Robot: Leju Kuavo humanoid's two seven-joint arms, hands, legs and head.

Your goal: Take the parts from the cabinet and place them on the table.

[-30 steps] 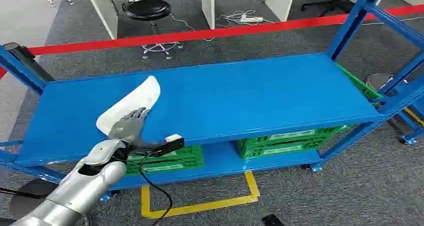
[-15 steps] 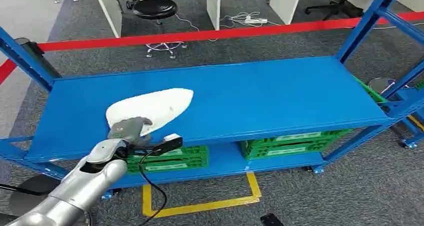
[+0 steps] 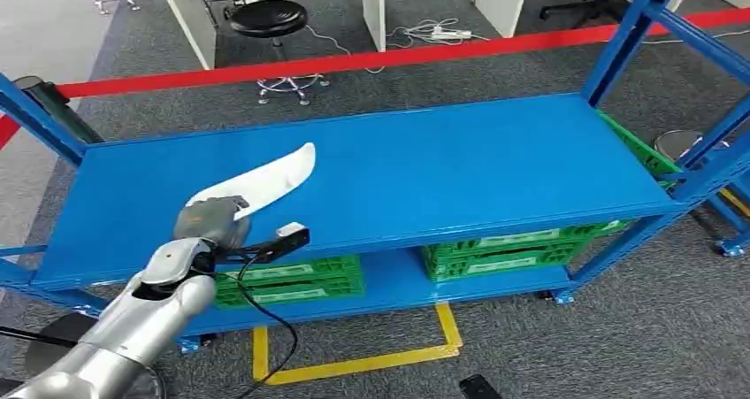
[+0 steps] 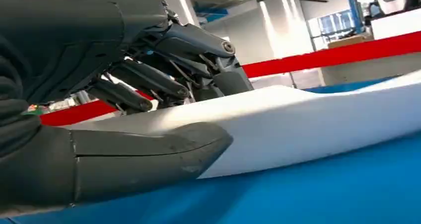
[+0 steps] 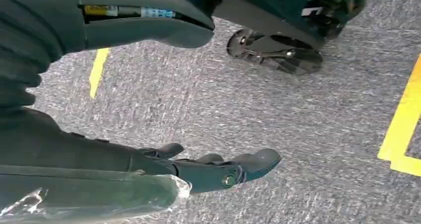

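Left hand (image 3: 212, 221) clamped on white part (image 3: 262, 180), near front-left edge of blue shelf (image 3: 460, 169). Right hand (image 5: 149, 169) hanging over floor, fingers extended, empty.

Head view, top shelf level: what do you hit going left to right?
Left hand → white part it holds → bare blue shelf → green crate past the shelf's right end.

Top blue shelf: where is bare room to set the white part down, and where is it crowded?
The top shelf is bare from the white part across to the right uprights, and along its back edge. Only the front-left is occupied, where the left hand holds the part.
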